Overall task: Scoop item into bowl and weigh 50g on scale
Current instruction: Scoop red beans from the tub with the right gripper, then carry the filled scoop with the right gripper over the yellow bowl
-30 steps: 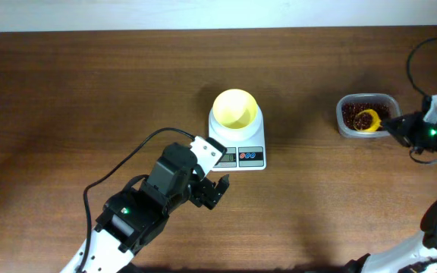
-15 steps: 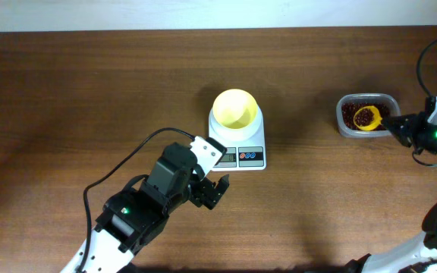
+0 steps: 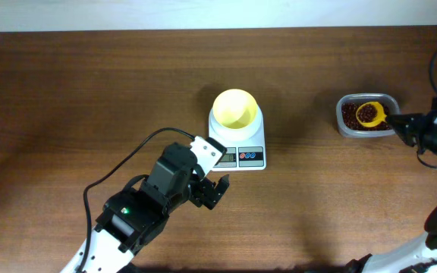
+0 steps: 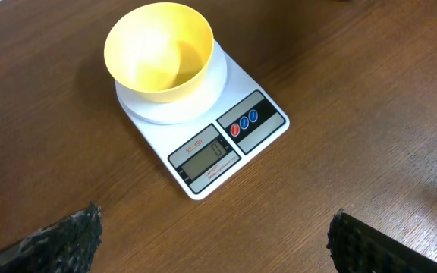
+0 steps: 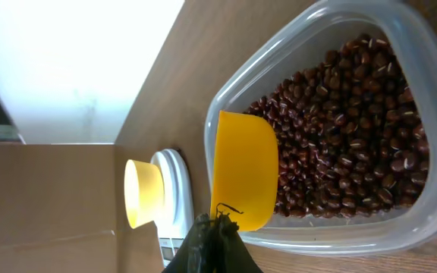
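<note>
A small white rectangular digital kitchen scale (image 3: 237,157) sits near the middle of the dark brown wooden table (image 3: 89,91). A round pale-yellow plastic bowl (image 3: 234,108) stands upright on its round weighing platform, at the end away from the grey display (image 4: 207,155), which shows a single zero. A red round button (image 4: 235,127) and two blue round buttons (image 4: 253,116) lie side by side just beside that display. Well apart from the scale, toward the table's right edge, a clear rounded-rectangular plastic container (image 3: 359,134) holds the many small dark red-brown beans (image 3: 349,114) as a grainy maroon layer across its floor. The right gripper (image 3: 400,121) reaches in from the right with its fingers pressed together, pinching the handle of a small bright-yellow plastic scoop (image 3: 369,114). The scoop's cup is over the container, and from overhead a heap of the beans shows inside the cup. In the right wrist view the scoop's yellow outer side faces the camera against the beans, and whether it touches the layer beneath cannot be told. The left gripper (image 3: 212,171) hovers over the table just in front of the scale's display end, its two dark fingers spread wide with only wood showing between them.
</note>
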